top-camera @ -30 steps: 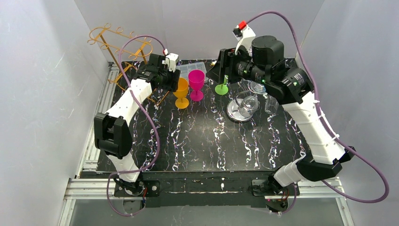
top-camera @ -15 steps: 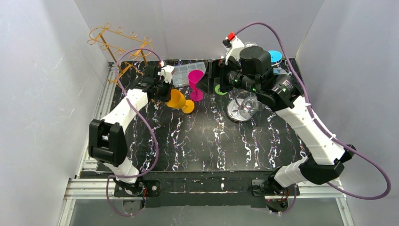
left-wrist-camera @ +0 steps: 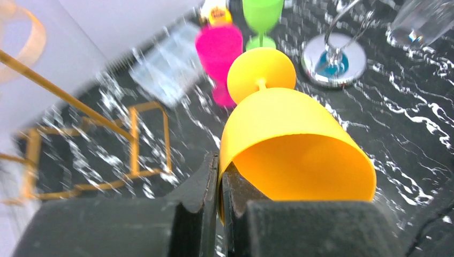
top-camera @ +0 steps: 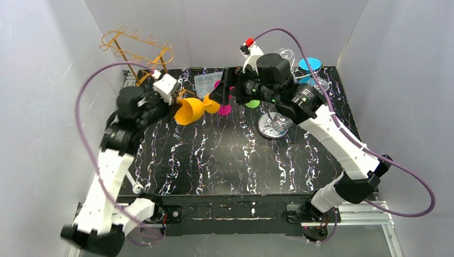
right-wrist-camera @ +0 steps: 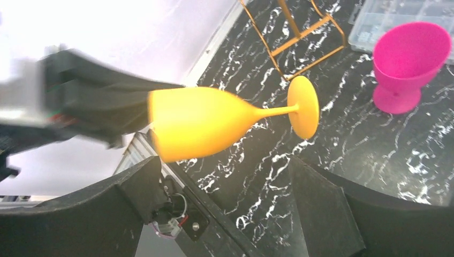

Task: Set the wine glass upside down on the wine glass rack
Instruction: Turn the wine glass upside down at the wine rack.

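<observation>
Left gripper (left-wrist-camera: 219, 174) is clamped tight on the rim of the orange glass (left-wrist-camera: 289, 134), one finger inside the bowl and one outside. The glass is off the table (top-camera: 225, 155), lying on its side in the air over the far-left area. Its stem is roughly level, the mouth faces the left wrist and the foot points at the right arm. It's not on the rack (top-camera: 136, 51), which stands at the far-left corner behind the left gripper, apart from the glass.

Right gripper (right-wrist-camera: 225, 160) has its jaws spread wide and holds nothing. It's just beside the glass foot, and I see no contact. In the right wrist view the glass spans the gap ahead of the fingers.

The pink glass (right-wrist-camera: 409, 59) and green glass (left-wrist-camera: 261, 13) stand upright on the table behind the orange one, with a clear box (top-camera: 206, 83) next to them.
</observation>
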Robot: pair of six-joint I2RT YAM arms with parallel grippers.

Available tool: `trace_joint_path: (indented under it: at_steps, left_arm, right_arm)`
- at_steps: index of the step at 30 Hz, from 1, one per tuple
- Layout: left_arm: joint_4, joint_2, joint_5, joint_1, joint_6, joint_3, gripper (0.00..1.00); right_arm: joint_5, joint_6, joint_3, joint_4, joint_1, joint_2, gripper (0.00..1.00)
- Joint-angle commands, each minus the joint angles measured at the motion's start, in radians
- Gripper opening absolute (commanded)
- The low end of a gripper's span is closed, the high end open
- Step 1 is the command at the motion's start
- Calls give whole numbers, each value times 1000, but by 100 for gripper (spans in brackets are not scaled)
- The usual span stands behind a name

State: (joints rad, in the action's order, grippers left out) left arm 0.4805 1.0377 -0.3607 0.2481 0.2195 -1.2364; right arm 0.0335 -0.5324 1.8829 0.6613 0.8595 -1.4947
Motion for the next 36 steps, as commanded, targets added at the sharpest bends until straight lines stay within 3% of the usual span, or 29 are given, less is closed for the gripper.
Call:
trace_joint_path:
  at_steps: [1,5,9,12,21,24,36]
  left_arm:
    - [-78,-186,-62,-4,178,-33,0]
    - [-268,-296,-18,-5,342,36,0]
    - [-501,-356,-21,-4,502,140,0]
    - [-543,-369,-69,-4,606,164,0]
    - [-708,-340,-125,-4,703,177,0]
    - [-730,-340,-157,-3,740,189,0]
    - [-766,-355,-241,6,877,251,0]
  right_arm:
    - [32,-32,31,-179,24,17,98]
    - [76,-141,-40,-357,27,52,98]
    - [84,-374,-244,-651,33,111,99]
    - [50,-489,-340,-799,49,132,98]
    - [-3,-585,-343,-925,143,44,98]
    - [-27,-658,-412,-1066,156,31,98]
    - [-86,-760,-352,-1230,203,-103,98]
